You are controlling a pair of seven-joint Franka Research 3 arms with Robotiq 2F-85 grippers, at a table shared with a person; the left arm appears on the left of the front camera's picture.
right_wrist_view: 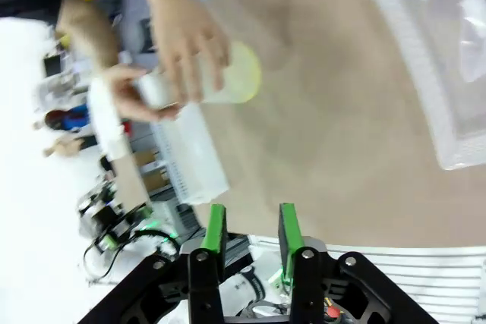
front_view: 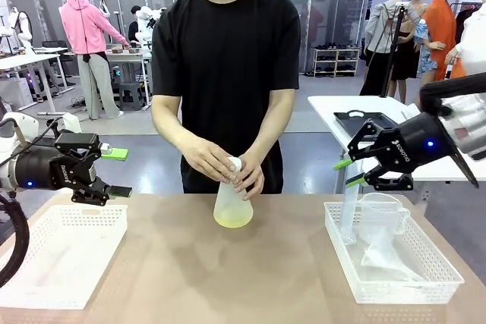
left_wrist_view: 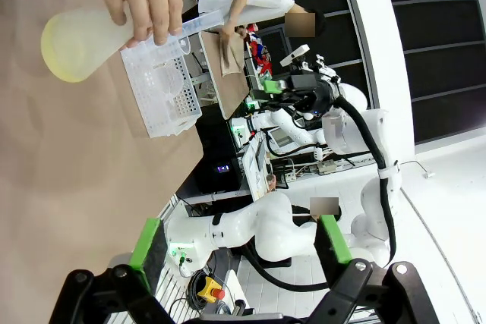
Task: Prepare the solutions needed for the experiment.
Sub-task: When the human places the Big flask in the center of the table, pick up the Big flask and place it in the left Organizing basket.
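With the solutions (front_view: 233, 220) pooled in the flask (front_view: 230, 201) that a person's hands (front_view: 206, 158) hold by the neck, capping or mixing seems in hand; the left end effector (front_view: 116, 172), wide open, and right end effector (front_view: 347, 173), half open, flank the flask empty, so the next move likely calls for a handover.

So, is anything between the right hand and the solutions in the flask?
Yes: the person's hands grip the flask at its neck, above the solutions pooled at its base. Nothing stands on the table between the right hand and the flask.
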